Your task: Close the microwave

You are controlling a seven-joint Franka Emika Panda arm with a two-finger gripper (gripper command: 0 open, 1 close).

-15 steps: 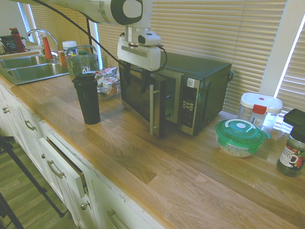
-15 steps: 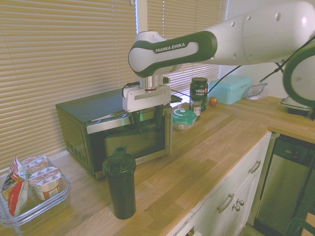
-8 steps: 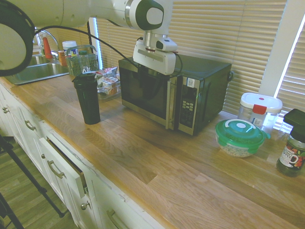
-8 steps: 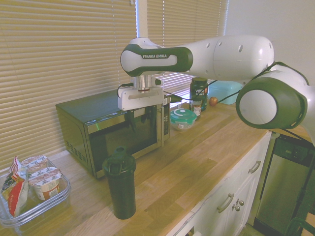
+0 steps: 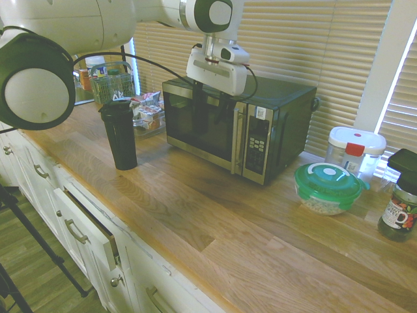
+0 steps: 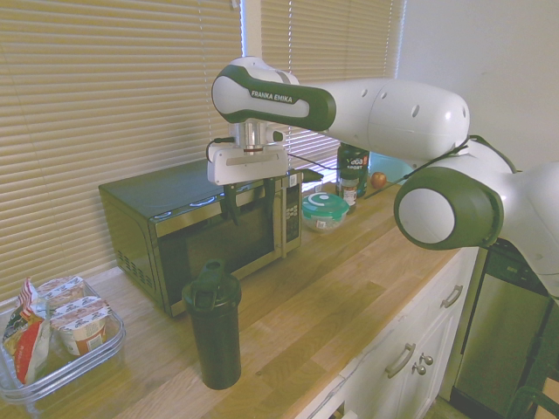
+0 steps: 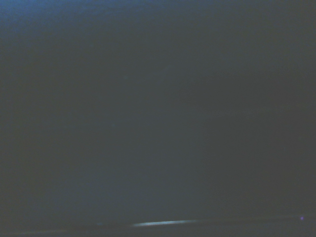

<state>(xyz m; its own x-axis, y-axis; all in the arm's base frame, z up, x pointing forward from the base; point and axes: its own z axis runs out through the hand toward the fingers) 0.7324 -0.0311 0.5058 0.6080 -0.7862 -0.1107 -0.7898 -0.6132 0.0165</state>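
Black shaker bottle, green-lidded bowl, open drawer, apparently an apple

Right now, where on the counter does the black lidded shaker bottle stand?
In the first exterior view, the shaker bottle stands left of the microwave, in front of the clear tub of packaged food.

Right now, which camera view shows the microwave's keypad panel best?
The first exterior view: the keypad panel faces it, its buttons distinct. The second exterior view shows it only narrow, at a slant. In the wrist view I cannot make it out.
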